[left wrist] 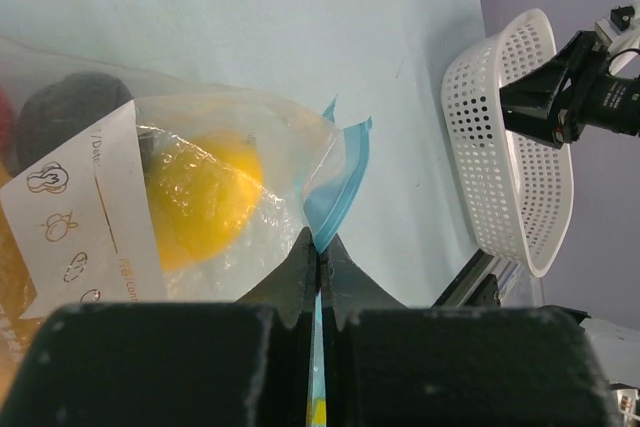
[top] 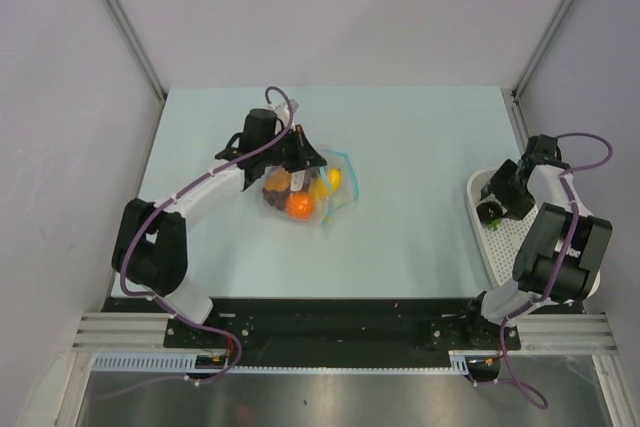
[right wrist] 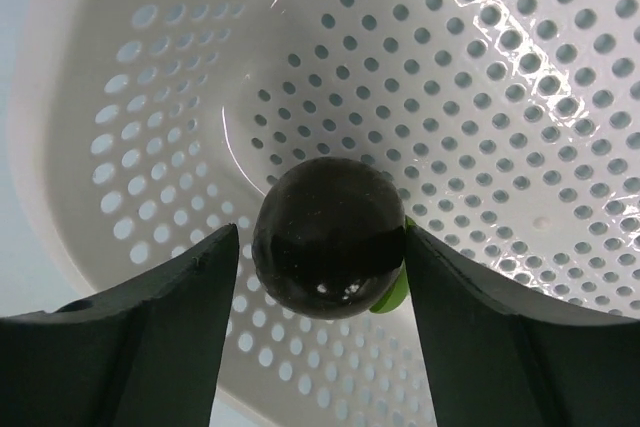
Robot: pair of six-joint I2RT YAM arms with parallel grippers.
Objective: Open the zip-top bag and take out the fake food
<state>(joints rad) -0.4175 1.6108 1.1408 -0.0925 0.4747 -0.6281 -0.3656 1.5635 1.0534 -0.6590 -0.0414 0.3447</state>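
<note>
The zip-top bag (top: 322, 193) lies on the tabletop (top: 420, 147), left of the middle, with fake food (left wrist: 205, 197) inside. The left claw (left wrist: 318, 252) is squeezed tight on its blue zip edge. The bag looks thin, soft and slippery, so the stiff zip strip is the best place to hold. The toys look light and hard and may roll. The right claw (right wrist: 320, 234) is in the white basket (right wrist: 500, 97) on the right. It is spread around a dark ball (right wrist: 328, 277), not squeezing it.
</note>
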